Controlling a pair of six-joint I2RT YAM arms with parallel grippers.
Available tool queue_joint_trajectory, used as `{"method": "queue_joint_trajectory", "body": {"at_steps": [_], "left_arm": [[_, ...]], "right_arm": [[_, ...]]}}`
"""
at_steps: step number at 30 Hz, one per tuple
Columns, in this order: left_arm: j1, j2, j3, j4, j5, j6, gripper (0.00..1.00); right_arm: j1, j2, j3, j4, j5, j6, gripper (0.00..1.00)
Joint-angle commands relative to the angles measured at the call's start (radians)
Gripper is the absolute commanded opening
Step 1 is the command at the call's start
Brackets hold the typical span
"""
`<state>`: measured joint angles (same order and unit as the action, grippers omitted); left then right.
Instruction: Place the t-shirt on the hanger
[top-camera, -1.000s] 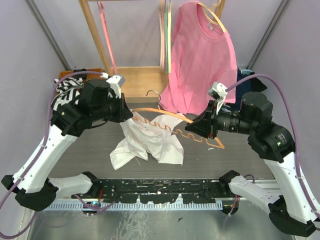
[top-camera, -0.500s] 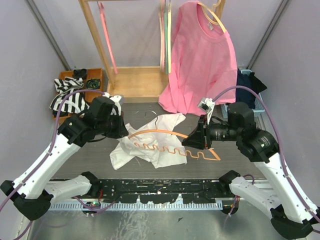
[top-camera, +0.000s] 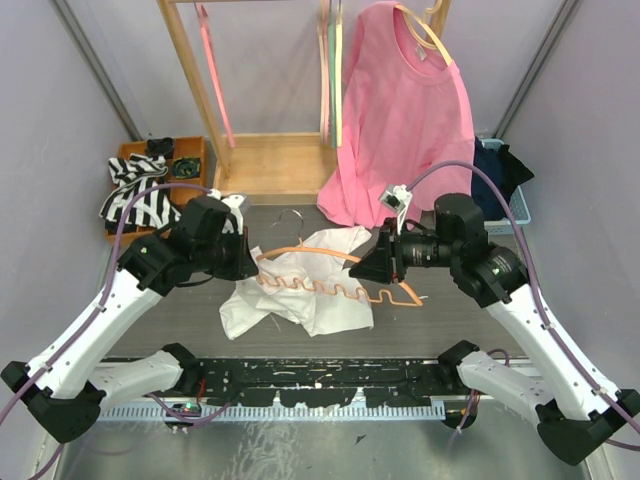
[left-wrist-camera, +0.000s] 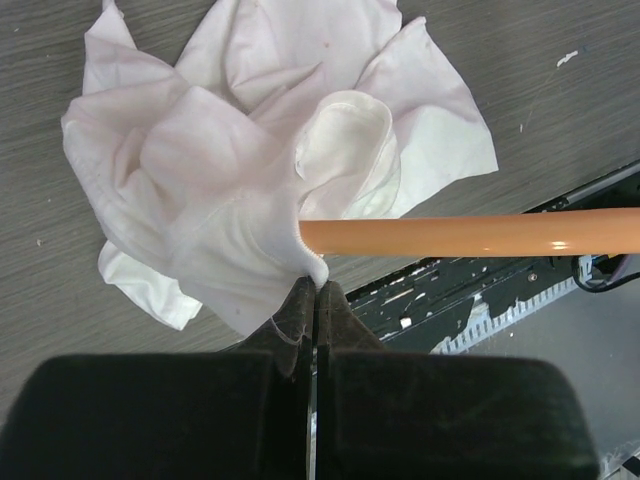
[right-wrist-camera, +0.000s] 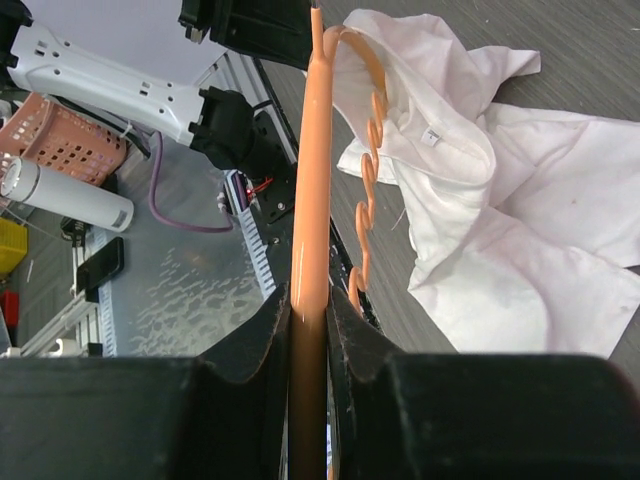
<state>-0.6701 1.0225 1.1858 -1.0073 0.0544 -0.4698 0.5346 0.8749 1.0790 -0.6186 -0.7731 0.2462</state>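
Grey table (top-camera: 200, 315) with striped cloth (top-camera: 135, 195) far left, then left gripper (left-wrist-camera: 315, 292) clenched, seemingly on an edge of the crumpled white t-shirt (left-wrist-camera: 230, 170), orange hanger (right-wrist-camera: 306, 200) lying across it, right gripper (right-wrist-camera: 308, 300) clamped on its bar, pink t-shirt (top-camera: 405, 120) hanging behind.

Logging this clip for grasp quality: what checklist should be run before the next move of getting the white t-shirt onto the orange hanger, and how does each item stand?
1. Right claw grips the hanger: ok, shut on the orange bar.
2. Left claw holds the t-shirt: ok, shut on a pinch of white fabric.
3. Hanger end inside the shirt: cannot tell, it disappears behind a fold.
4. Shirt spread out for threading: not ok, crumpled on the table.
5. Collar located: ok, the neck label shows near the hanger's far end.
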Motion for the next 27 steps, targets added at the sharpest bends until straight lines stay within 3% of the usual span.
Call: {"method": "queue_joint_trajectory", "body": {"at_steps": [1, 9, 20, 23, 27], "left_arm": [[0.0, 0.003, 0.019, 0.028, 0.034, 0.023, 0.0], [0.0, 0.058, 0.167, -0.018, 0.032, 0.067, 0.0], [-0.011, 0.185, 0.512, -0.096, 0.1, 0.1, 0.0], [-0.026, 0.197, 0.52, -0.089, 0.114, 0.09, 0.0], [-0.029, 0.166, 0.417, -0.069, 0.101, 0.074, 0.0]], "right_arm": [[0.001, 0.028, 0.05, 0.155, -0.052, -0.005, 0.01], [0.001, 0.012, 0.023, 0.185, -0.054, -0.025, 0.01], [0.001, -0.091, 0.155, 0.152, 0.002, -0.024, 0.01], [0.001, -0.095, 0.164, 0.083, 0.007, -0.03, 0.01], [0.001, -0.122, 0.1, 0.049, 0.023, -0.017, 0.01]]}}
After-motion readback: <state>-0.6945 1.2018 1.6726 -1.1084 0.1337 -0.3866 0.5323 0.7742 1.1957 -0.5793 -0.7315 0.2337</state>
